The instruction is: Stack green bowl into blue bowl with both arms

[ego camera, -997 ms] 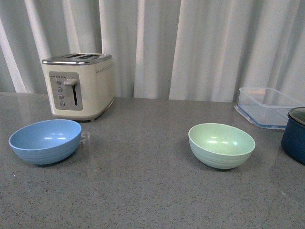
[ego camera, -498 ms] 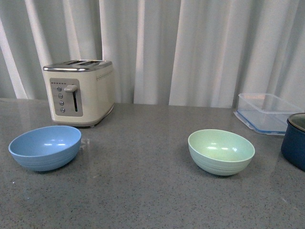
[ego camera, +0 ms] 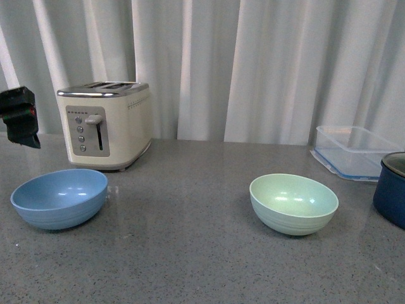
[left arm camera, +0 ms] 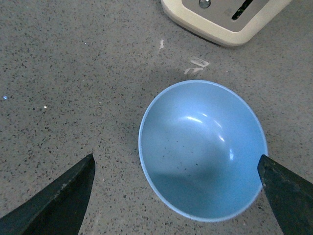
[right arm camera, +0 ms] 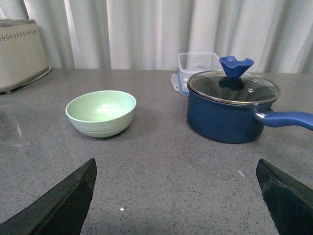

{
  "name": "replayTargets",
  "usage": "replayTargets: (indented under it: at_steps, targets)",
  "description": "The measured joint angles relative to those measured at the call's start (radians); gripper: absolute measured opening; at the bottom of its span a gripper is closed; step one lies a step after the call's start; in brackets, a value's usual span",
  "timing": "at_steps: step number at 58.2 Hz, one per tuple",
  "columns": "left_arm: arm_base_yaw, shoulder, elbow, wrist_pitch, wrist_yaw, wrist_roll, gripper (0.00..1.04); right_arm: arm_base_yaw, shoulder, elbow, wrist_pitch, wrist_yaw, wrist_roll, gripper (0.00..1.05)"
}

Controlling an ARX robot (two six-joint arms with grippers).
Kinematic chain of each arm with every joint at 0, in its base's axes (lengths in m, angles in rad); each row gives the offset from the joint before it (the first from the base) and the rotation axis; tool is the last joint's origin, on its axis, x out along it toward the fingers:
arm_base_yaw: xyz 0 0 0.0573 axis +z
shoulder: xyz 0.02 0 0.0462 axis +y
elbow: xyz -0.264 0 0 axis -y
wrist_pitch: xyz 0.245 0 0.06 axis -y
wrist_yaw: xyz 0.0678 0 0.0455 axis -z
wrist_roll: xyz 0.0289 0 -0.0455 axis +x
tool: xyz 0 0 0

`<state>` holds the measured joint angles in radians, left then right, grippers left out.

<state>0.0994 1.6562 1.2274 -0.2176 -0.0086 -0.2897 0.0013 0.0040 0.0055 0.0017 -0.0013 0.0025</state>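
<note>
Cream toaster (ego camera: 104,126) back left, clear plastic container (ego camera: 354,149) back right, navy pot (right arm camera: 225,117) — glass-lidded — beside it, white curtain (ego camera: 266,63) behind

The place reads as a kitchen: a speckled grey stone worktop (ego camera: 190,259) carries a cream two-slot toaster (ego camera: 104,125), a navy saucepan (right arm camera: 222,120) with a glass lid (right arm camera: 215,85), a clear plastic food container (ego camera: 354,149), a blue bowl (ego camera: 59,197) and a green bowl (ego camera: 293,202). Pleated white curtains (ego camera: 253,63) hang along the back.
</note>
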Motion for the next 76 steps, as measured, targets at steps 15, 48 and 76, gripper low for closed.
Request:
replayTargets:
  at_steps: [15, 48, 76]
  targets:
    - [-0.010, 0.146, 0.031, 0.007, -0.017, -0.035, 0.98, 0.000, 0.000, 0.000, 0.000, 0.000, 0.000, 0.95]
    - [-0.010, 0.259, 0.062, 0.029, -0.041, -0.064, 0.83, 0.000, 0.000, 0.000, 0.000, 0.000, 0.000, 0.95]
    - [-0.011, 0.264, 0.078, 0.021, -0.023, -0.079, 0.04, 0.000, 0.000, 0.000, 0.000, 0.000, 0.000, 0.95]
